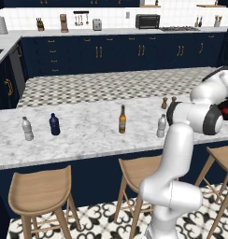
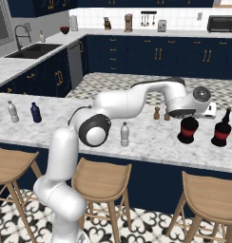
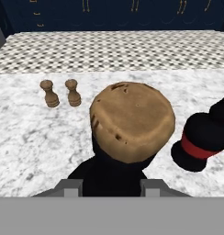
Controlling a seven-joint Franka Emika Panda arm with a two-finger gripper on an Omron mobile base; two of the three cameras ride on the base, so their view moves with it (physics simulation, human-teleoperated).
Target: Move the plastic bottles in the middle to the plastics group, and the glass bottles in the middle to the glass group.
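We see 6 bottles on the marble surface (image 1: 88, 135) and cannot tell what any of them holds. At the left end stand 2 plastic ones just beside each other: a clear greyish water bottle (image 1: 27, 129) and a dark blue bottle (image 1: 54, 124). In the middle stand 2 more, well apart: a slim amber glass bottle (image 1: 122, 119) and a small clear water bottle (image 2: 124, 134), both upright. At the right end are 2 squat black bottles with red bands. One black bottle (image 2: 188, 130) sits under the hand, its brown cork top (image 3: 131, 120) close before the camera; the claw (image 3: 111, 187) is wide open, jaws apart, not gripping it. The other black bottle (image 2: 222, 128) stands free just beside it. 2 small brown shakers (image 3: 61, 92) stand side by side behind them.
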